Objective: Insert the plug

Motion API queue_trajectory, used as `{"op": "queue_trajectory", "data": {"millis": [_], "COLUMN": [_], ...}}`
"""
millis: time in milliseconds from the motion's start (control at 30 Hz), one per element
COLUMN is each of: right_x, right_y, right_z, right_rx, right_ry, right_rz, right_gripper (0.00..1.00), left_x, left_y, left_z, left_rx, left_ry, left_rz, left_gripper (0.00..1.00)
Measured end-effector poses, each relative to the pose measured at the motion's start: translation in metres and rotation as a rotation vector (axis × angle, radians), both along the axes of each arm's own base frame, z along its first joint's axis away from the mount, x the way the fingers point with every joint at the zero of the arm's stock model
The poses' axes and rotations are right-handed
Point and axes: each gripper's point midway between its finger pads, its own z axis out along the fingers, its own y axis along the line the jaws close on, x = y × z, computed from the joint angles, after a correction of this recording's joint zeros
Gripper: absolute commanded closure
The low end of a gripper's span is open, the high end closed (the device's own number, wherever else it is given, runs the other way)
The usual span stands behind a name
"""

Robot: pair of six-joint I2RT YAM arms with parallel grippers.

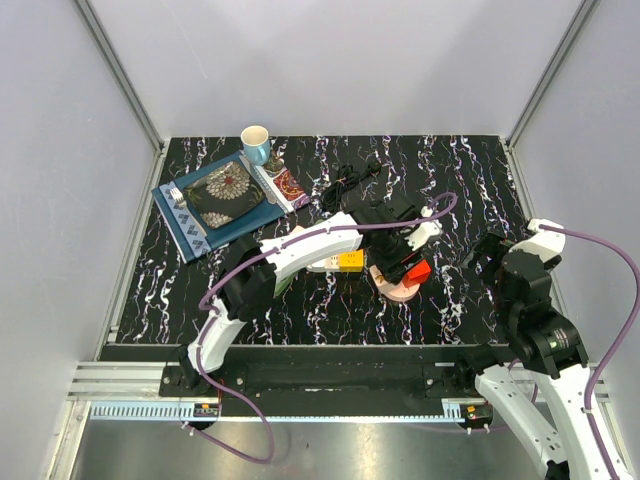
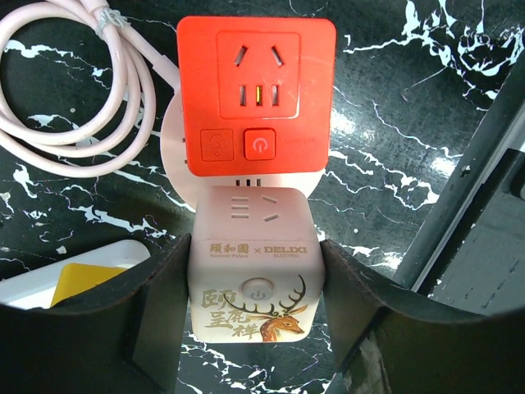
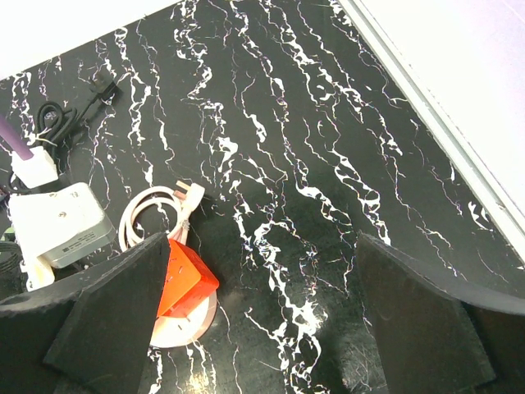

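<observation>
My left gripper [image 2: 256,308] is shut on a pale pink socket cube [image 2: 254,246] printed with a deer, its jaws pressing both sides. An orange socket cube [image 2: 257,90] sits against the pink cube's far face, sockets and power button facing the camera. The pink cord [image 2: 70,98] lies coiled to the left of the cubes. Its plug [image 3: 192,197] rests loose on the table, seen in the right wrist view beyond the orange cube [image 3: 184,283]. My right gripper [image 3: 262,304] hovers open over bare table to the right of the cubes. From above, the left gripper [image 1: 400,265] covers much of the pink cube.
A white power strip with a yellow part [image 1: 340,262] lies just left of the cubes. A black cable [image 1: 350,178] sits further back. At the back left are a blue placemat [image 1: 195,235] with a dark plate and a cup [image 1: 256,142]. Walls enclose the table.
</observation>
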Motion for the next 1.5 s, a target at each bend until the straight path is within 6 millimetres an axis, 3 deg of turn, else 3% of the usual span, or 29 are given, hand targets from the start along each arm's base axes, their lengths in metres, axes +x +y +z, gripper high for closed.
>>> {"op": "queue_trajectory", "data": {"millis": [1500], "right_x": [0.0022], "right_y": [0.0057], "right_z": [-0.0054], "right_rx": [-0.001], "right_ry": [0.021], "right_rz": [0.031], "right_gripper": [0.0], "left_x": [-0.0006], "left_y": [-0.0074], "left_z": [-0.0003], "left_rx": [0.002], "left_ry": [-0.029], "left_rz": [-0.009], "left_gripper": [1.0]}}
